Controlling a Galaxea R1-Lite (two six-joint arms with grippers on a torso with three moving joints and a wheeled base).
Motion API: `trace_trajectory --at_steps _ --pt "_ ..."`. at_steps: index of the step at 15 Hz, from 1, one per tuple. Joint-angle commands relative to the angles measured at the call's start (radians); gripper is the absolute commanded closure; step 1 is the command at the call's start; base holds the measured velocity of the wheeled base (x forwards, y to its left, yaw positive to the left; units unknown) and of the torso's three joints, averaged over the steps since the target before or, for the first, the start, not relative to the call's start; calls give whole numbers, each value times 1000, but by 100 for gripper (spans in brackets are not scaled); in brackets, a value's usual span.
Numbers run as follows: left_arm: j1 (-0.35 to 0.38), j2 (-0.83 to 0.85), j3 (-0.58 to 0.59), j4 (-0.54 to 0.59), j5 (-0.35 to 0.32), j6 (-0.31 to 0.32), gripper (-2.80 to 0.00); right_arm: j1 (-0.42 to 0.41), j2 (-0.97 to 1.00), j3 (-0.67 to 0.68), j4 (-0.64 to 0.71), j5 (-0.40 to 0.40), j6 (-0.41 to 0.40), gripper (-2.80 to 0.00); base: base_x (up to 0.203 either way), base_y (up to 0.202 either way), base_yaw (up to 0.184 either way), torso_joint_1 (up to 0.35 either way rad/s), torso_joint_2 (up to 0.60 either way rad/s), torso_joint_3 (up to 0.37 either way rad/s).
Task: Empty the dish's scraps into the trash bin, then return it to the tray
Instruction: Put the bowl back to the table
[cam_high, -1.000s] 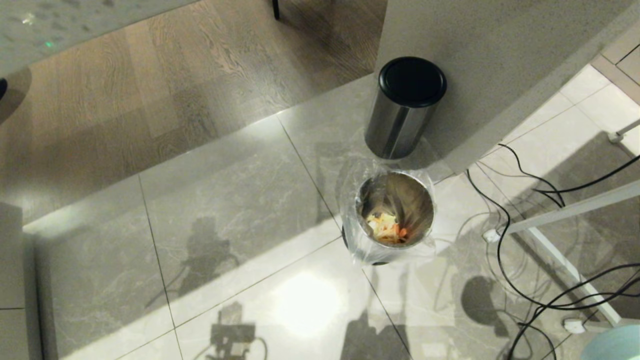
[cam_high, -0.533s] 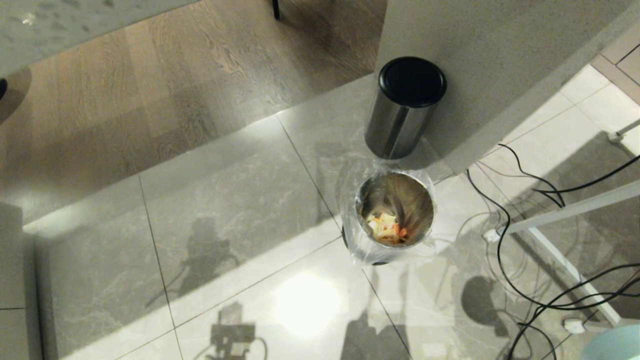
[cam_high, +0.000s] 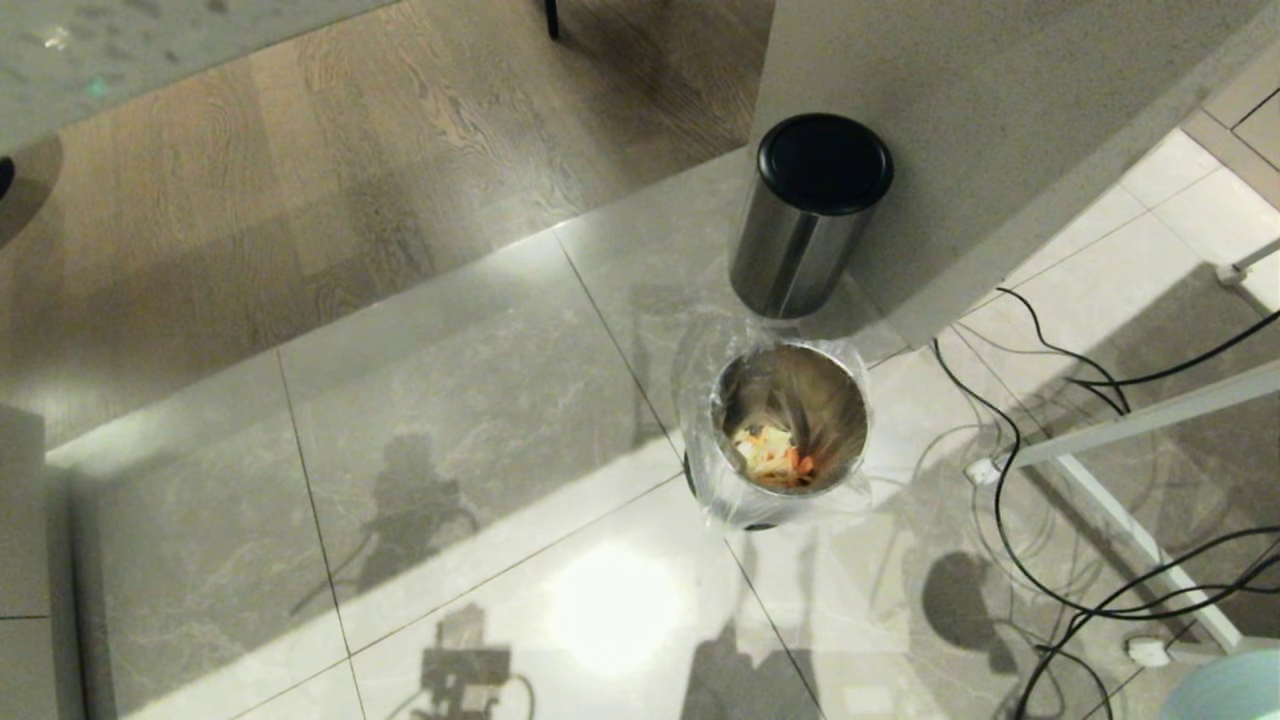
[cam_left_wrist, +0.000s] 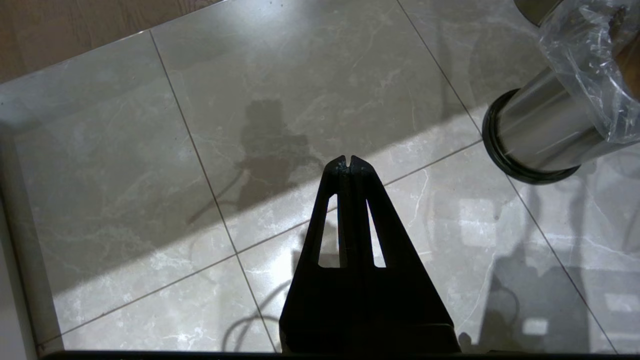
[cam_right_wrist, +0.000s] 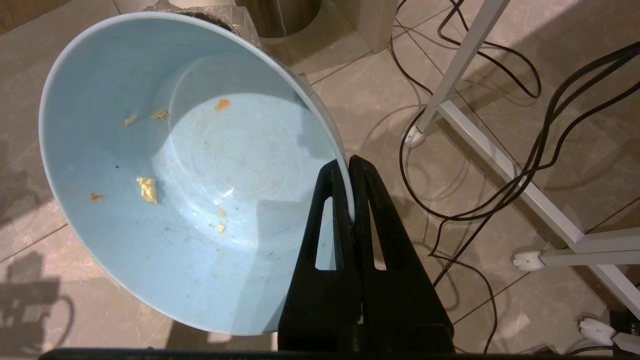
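Your right hand (cam_right_wrist: 349, 165) is clamped on the rim of the dish (cam_right_wrist: 190, 170), which sits tilted, nearly empty, only a few crumbs stuck inside, held above the tile floor (cam_right_wrist: 75, 310). The scraps (cam_high: 773, 455) lie in the trash bin (cam_high: 789, 432) beside the black-lidded bin (cam_high: 812, 212). Your left hand (cam_left_wrist: 348, 161) is pinched shut on nothing, over the floor near the trash bin.

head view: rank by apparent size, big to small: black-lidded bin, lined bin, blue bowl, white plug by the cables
1. black-lidded bin
2. lined bin, close behind; its spread bag makes the two hard to separate
3. blue bowl, only a cropped corner shows
4. white plug
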Motion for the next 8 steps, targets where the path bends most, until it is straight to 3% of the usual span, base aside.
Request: trace_trajectory --at_steps 1,8 --pt "-1 1 0 -1 0 -3 0 -1 2 0 -1 0 0 0 0 0 0 -2 7 68" --pt "0 1 0 -1 0 -6 0 0 2 0 1 0 -5 0 0 0 0 2 2 177"
